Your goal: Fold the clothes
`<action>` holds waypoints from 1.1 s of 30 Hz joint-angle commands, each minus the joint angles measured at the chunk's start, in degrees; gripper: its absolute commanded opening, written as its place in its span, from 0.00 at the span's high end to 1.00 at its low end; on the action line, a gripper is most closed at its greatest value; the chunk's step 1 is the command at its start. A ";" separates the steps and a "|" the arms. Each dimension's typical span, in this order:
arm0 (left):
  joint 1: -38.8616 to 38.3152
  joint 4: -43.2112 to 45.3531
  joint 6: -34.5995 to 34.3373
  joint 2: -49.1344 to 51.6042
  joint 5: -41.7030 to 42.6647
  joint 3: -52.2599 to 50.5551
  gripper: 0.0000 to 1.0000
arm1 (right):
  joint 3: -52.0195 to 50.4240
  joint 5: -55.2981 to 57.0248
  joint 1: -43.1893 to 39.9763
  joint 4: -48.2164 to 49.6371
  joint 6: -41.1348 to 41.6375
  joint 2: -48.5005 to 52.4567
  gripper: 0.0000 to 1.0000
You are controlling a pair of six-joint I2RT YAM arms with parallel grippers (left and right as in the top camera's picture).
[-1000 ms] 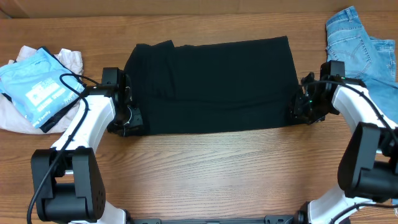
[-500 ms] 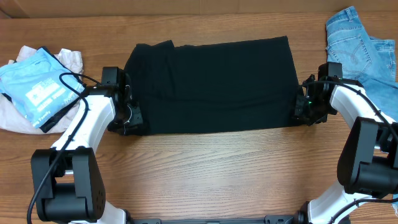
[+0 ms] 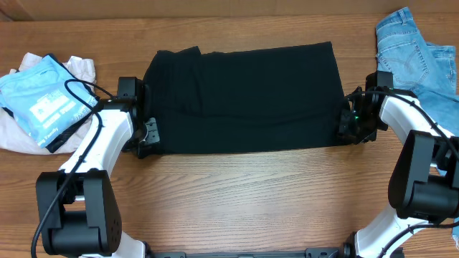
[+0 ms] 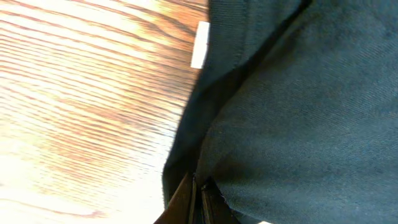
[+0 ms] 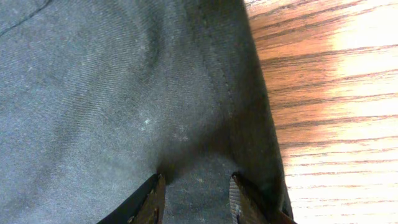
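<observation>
The black T-shirt point(image 3: 244, 97), soft, light and limp, lies flat mid-table toward the far edge, best taken at its near corners, where the left gripper point(image 4: 195, 198) pinches the hem tight and the right gripper point(image 5: 198, 188) straddles cloth, fingers parted.

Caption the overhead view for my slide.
Left arm and right arm at the near corners of a black T-shirt on a wooden table.
</observation>
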 commanded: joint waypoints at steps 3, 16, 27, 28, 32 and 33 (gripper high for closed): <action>0.02 -0.26 0.20 -0.44 -7.78 -0.24 0.96 | -1.55 6.71 -0.33 -0.42 1.53 4.15 0.62; 4.52 1.55 -0.63 -0.42 -7.19 -0.22 0.94 | -1.55 7.08 -0.35 -0.39 2.58 4.15 0.62; 4.48 0.37 -0.17 -0.96 2.32 3.80 0.87 | -1.55 7.06 -0.33 -1.25 2.56 4.13 0.62; 4.48 0.09 -0.17 -1.27 3.48 4.72 0.87 | -1.55 7.06 -0.33 -1.29 2.58 4.13 0.62; 4.42 0.48 0.83 -3.10 12.11 8.33 0.86 | -1.53 6.84 -0.17 -2.38 2.58 4.13 0.62; 4.37 0.96 1.53 -3.41 14.62 9.11 0.86 | -1.53 6.58 -0.17 -2.67 2.58 4.13 0.62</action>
